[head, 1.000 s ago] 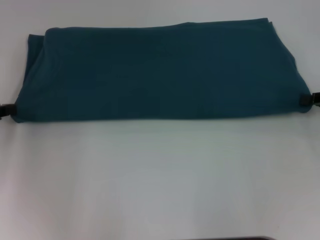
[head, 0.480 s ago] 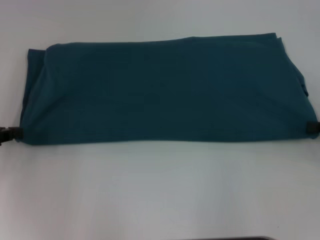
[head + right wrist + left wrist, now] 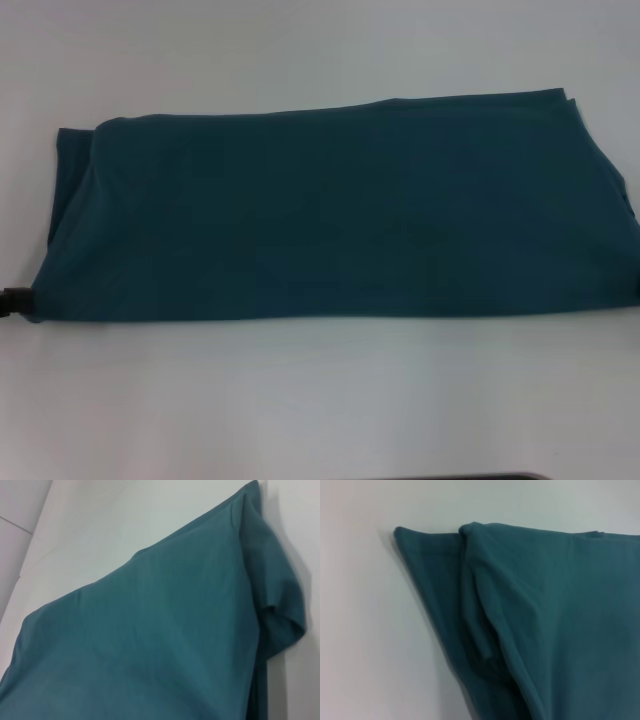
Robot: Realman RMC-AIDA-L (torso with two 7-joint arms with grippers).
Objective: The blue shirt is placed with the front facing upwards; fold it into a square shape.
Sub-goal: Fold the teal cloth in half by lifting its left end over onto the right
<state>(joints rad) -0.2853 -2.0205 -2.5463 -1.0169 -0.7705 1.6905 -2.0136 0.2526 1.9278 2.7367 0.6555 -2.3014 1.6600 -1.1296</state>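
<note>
The blue shirt (image 3: 340,210) lies folded into a wide band across the white table (image 3: 320,400). The left gripper (image 3: 14,300) touches its near left corner, apparently pinching it.

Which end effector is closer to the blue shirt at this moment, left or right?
Neither, as far as shown. The left end effector sits at the blue shirt's near left corner, at the head view's edge. The right end effector is mostly out of the head view, but it is at the shirt's near right corner.
</note>
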